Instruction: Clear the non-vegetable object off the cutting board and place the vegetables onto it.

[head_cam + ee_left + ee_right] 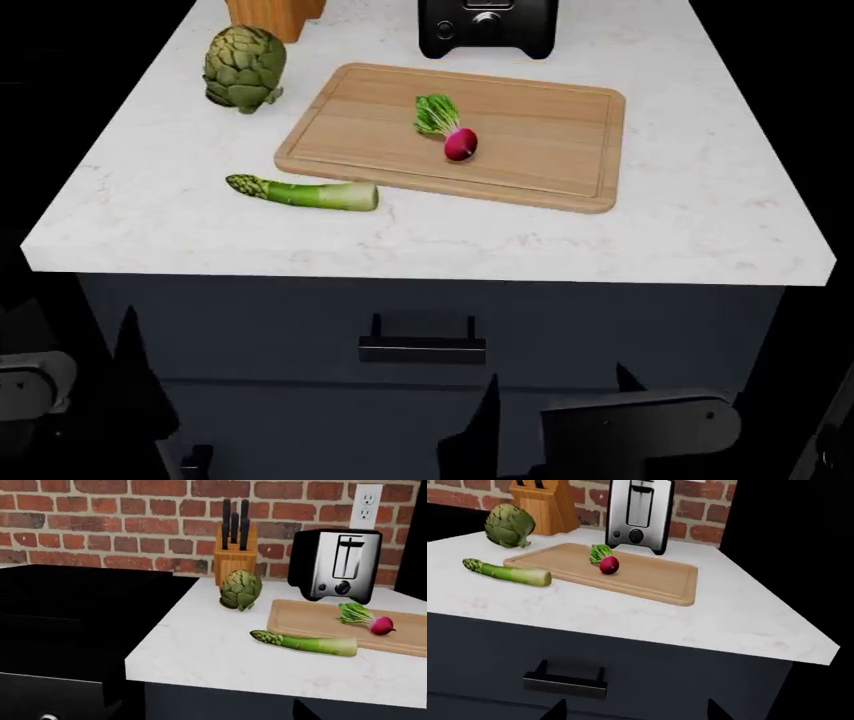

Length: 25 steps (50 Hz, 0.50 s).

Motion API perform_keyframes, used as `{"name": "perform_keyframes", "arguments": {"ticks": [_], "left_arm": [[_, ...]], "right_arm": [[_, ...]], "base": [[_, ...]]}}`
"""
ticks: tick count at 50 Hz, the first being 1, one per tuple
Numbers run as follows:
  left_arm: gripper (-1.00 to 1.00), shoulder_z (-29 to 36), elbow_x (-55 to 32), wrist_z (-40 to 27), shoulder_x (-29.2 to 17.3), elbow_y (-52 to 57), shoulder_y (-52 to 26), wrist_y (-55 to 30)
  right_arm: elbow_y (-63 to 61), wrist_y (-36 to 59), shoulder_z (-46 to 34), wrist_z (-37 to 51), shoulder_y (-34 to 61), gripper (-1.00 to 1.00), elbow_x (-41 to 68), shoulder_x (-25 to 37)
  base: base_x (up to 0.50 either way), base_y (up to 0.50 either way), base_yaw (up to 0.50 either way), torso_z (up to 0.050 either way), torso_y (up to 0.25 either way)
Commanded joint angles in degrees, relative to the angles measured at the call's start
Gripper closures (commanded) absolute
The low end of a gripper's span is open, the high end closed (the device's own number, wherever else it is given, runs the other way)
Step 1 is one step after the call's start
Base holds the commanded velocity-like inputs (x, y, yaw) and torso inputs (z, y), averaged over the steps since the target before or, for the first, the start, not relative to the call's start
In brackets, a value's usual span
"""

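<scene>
A small red radish (458, 145) with green leaves lies near the middle of the light-wood cutting board (561, 140). The round green artichoke (244, 67) stands on the white counter beyond the board's left end. An asparagus stalk (304, 192) lies on the counter just in front of the board's left corner, its pale cut end close to the edge. Both grippers hang low in front of the cabinet, well short of the board. My left gripper (208, 711) is open and empty. My right gripper (558, 390) is open too, its fingers spread wide.
A black toaster (487, 25) stands behind the board, with a wooden knife block (274, 12) to its left against a brick wall. A drawer with a dark handle (422, 345) faces the grippers below the counter edge (400, 270). Black space drops off beside the counter.
</scene>
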Motion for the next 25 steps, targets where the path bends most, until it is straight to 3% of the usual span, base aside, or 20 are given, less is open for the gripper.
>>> {"name": "perform_keyframes", "arguments": {"ticks": [1,5,7,16,22,25], "left_arm": [[-1.00,-1.3,-2.8,-1.9,-2.4,8.0,-10.6,-14.1],[-1.00,-1.9,-5.0,-1.8,-2.7,9.0,-17.2,-20.7],[-1.00,-1.4,-5.2,-1.5,-2.3,4.4,-22.9,-21.0],[-1.00,-0.1,-6.7,-0.1,-1.2,-7.5,-35.5,-23.7],[-1.00,0.6,-7.4,1.1,-1.7,-13.4,-42.8,-25.7],[-1.00,1.3,-7.7,1.9,-2.1,-15.5,-45.1,-26.2]], "right_arm": [[-9.8,22.6,2.6,-2.5,12.3,-1.00,2.6,2.5],[-11.8,30.5,1.4,-3.4,19.5,-1.00,2.9,5.2],[-10.2,34.2,0.7,-5.0,24.9,-1.00,3.6,7.5],[-3.1,40.8,3.0,-9.1,39.3,-1.00,8.8,10.9],[6.0,40.7,5.5,18.1,48.4,-1.00,47.3,20.5],[10.0,40.5,3.3,24.1,52.5,-1.00,55.5,23.2]], "base": [[0.00,0.00,0.00,0.000,0.000],[0.00,0.00,0.00,0.000,0.000],[0.00,0.00,0.00,0.000,0.000],[0.00,0.00,0.00,0.000,0.000],[0.00,0.00,0.00,0.000,0.000],[0.00,0.00,0.00,0.000,0.000]]}}
